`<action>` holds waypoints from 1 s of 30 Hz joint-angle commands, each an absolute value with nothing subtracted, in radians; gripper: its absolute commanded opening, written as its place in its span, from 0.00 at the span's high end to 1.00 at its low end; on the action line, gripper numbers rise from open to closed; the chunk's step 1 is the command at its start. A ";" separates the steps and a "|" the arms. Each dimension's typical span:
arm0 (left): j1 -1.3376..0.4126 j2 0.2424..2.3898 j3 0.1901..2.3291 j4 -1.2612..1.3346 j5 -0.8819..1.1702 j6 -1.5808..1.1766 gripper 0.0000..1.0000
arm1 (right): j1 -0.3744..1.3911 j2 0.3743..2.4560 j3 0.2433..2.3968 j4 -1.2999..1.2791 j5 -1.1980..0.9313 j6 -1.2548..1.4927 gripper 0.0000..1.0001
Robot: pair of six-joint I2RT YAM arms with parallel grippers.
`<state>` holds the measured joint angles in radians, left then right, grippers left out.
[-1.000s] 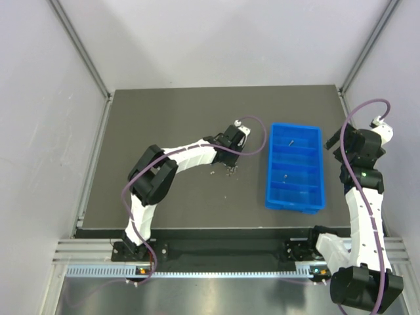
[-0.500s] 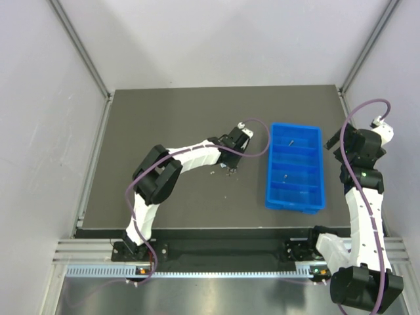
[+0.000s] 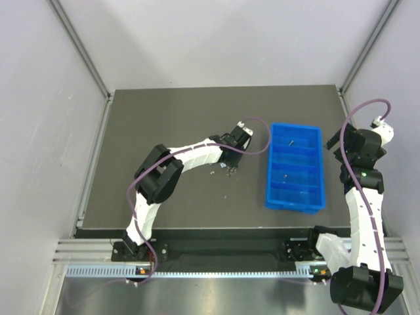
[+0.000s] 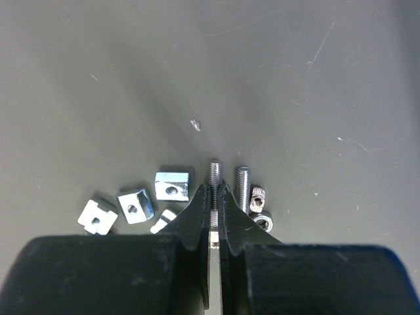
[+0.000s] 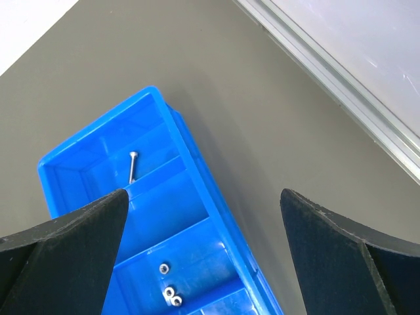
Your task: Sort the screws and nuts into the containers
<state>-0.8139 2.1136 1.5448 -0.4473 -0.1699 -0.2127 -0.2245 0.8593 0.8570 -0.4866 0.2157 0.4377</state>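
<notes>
In the left wrist view my left gripper (image 4: 215,191) is shut on a screw (image 4: 214,170), whose threaded shaft sticks out past the fingertips, down at the dark mat. A second screw (image 4: 243,187) lies just to its right, beside two small round nuts (image 4: 262,220). Several square nuts (image 4: 172,185) lie to the left. From above, the left gripper (image 3: 226,164) is over the little pile, left of the blue containers tray (image 3: 270,172). My right gripper (image 5: 203,193) stands open above the tray's (image 5: 197,174) right side. A screw (image 5: 132,165) lies in the far compartment and three nuts (image 5: 164,268) in another.
The dark mat (image 3: 164,118) covers the table. A metal frame rail (image 5: 341,98) runs along the mat's right edge near the right arm. A purple cable (image 3: 259,141) loops from the left wrist toward the tray.
The left gripper's jaws have closed onto the screw. The left forearm has shifted slightly. The right arm has not moved.
</notes>
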 commanded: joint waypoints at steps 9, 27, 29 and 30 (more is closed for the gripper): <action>-0.799 1.957 1.536 -0.381 -0.190 -0.350 1.00 | -0.224 0.831 0.850 -0.459 0.225 0.433 0.00; -0.792 2.095 1.706 0.219 0.093 -0.454 1.00 | -0.224 0.821 0.790 -0.425 0.143 0.474 0.00; -0.795 2.161 1.773 0.242 0.113 -0.463 1.00 | -0.224 0.818 0.792 -0.425 0.141 0.466 0.00; -0.796 2.186 1.802 0.245 0.124 -0.468 1.00 | -0.222 0.819 0.796 -0.429 0.144 0.466 0.00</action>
<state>-0.7910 2.1067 1.7214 0.0948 0.0437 -0.4442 -0.2245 0.8383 0.7837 -0.4599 0.1558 0.4576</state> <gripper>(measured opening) 0.050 0.996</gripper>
